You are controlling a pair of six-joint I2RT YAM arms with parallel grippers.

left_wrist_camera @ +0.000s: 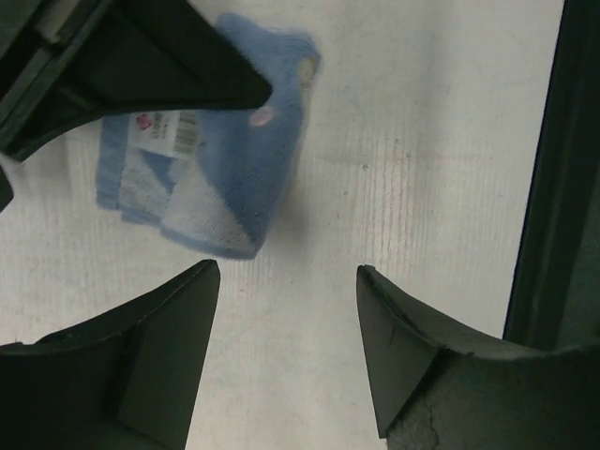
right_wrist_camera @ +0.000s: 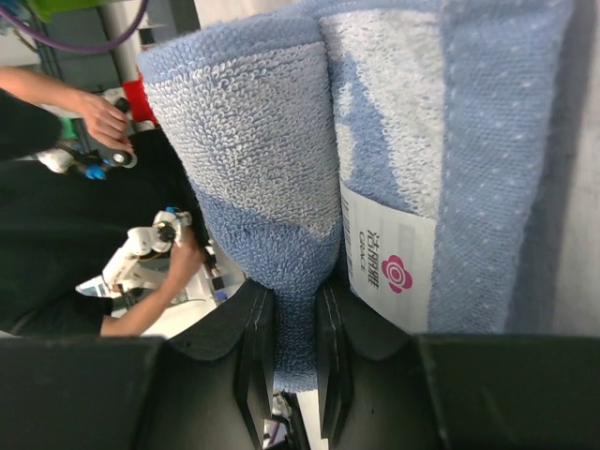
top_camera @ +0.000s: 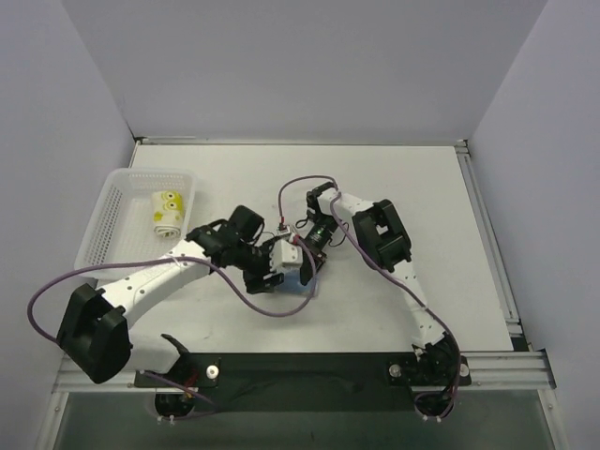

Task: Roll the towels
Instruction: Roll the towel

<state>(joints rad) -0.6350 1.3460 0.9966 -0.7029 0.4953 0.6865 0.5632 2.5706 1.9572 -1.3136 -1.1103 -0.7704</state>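
Since the blue towel [left_wrist_camera: 262,178] appears soft, light and limp, the right pincer [right_wrist_camera: 292,319] pinches a bunched fold at the middle of the table [top_camera: 469,216], while the left pincer [left_wrist_camera: 288,272] stands wide and empty.

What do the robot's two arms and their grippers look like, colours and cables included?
Both arms have white links with bulky black joint housings. A purple cable loops off the left arm; another runs along the right arm. The left gripper and the right gripper each have two dark, matte, wedge-shaped fingers. No markings are readable.
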